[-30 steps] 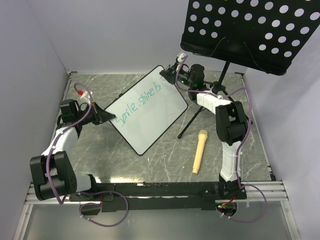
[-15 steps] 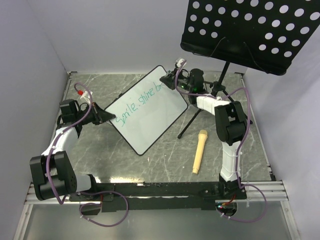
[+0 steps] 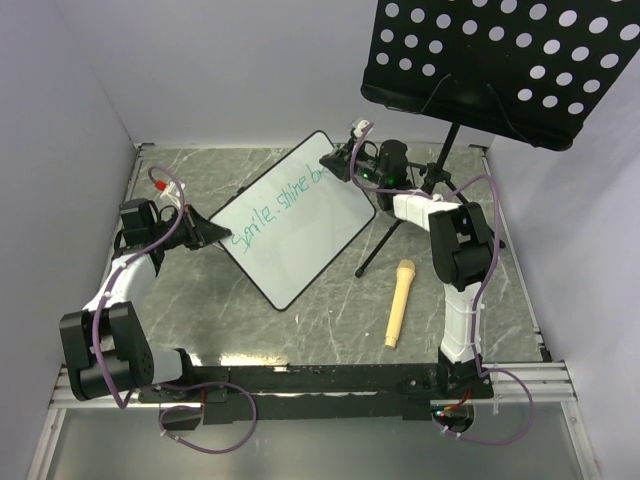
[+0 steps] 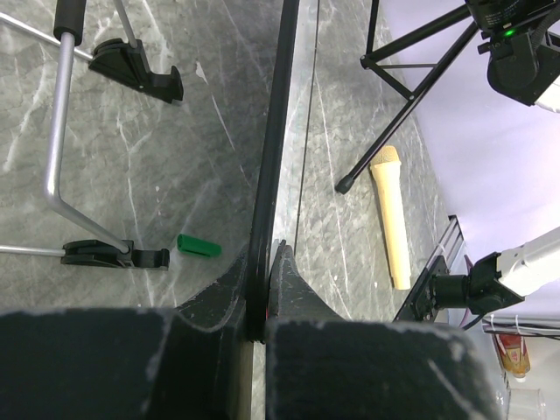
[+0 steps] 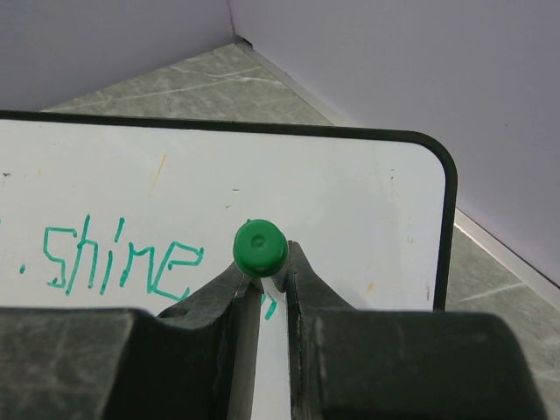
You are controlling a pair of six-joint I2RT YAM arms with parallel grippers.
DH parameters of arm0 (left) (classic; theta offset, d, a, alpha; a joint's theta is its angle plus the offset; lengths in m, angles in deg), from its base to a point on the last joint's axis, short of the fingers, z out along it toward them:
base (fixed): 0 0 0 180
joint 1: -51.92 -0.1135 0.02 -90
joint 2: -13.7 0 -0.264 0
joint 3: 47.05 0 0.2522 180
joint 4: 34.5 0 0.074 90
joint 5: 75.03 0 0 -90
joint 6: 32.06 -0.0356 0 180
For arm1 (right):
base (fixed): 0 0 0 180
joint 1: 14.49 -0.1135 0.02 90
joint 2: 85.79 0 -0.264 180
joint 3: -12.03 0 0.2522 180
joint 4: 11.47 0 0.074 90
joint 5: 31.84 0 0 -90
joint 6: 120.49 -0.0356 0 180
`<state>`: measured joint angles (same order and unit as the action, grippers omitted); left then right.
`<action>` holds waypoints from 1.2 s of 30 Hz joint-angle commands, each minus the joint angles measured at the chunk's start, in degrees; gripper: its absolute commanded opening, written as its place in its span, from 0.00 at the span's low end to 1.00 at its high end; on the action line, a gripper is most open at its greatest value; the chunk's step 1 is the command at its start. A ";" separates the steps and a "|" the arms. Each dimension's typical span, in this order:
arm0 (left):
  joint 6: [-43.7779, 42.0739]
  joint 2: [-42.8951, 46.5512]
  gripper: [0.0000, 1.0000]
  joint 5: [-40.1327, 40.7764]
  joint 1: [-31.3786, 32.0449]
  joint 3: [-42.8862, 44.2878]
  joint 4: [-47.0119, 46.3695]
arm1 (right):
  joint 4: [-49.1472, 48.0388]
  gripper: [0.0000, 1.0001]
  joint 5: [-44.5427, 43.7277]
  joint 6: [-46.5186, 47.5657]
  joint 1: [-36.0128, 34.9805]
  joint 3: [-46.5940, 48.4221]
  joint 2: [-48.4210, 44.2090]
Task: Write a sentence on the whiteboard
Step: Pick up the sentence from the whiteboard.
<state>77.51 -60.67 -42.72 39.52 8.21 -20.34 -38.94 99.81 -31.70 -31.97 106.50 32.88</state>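
The whiteboard (image 3: 300,225) lies tilted across the table's middle, with a thin black frame. The teal sentence (image 3: 275,210) on it reads about "Smile, shine b". My left gripper (image 3: 205,233) is shut on the board's left edge; in the left wrist view the black edge (image 4: 269,166) runs between the jaws. My right gripper (image 3: 345,160) is shut on a green-ended marker (image 5: 260,248) at the board's far corner. In the right wrist view the word "shine" (image 5: 122,262) shows left of the marker and the board (image 5: 350,201) fills the middle of the view.
A black perforated music stand (image 3: 500,65) on tripod legs (image 3: 385,235) rises at the back right. A tan microphone (image 3: 398,300) lies right of the board. A green marker cap (image 4: 199,247) and the board's black feet (image 4: 136,66) lie under the board.
My right gripper with the marker has moved a little down. The letter after "shine" has grown. The left arm has not moved.
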 commanded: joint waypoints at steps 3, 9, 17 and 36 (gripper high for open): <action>-12.98 -0.43 0.01 11.81 0.36 -0.71 0.04 | -1.75 0.00 0.45 0.16 0.25 0.85 -0.99; -12.98 -0.43 0.01 11.81 0.27 -0.63 0.04 | -0.96 0.00 -0.43 0.25 0.07 2.96 -0.29; -13.16 -0.51 0.01 11.81 0.27 -0.54 -0.05 | -0.25 0.00 -0.87 0.25 0.25 4.28 0.33; -13.33 -0.69 0.01 11.81 0.27 -0.36 -0.05 | -1.66 0.00 -1.13 -1.42 0.34 5.95 -0.55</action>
<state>77.49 -60.67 -42.81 39.52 8.21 -20.38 -37.98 98.30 -32.36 -31.95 108.49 32.88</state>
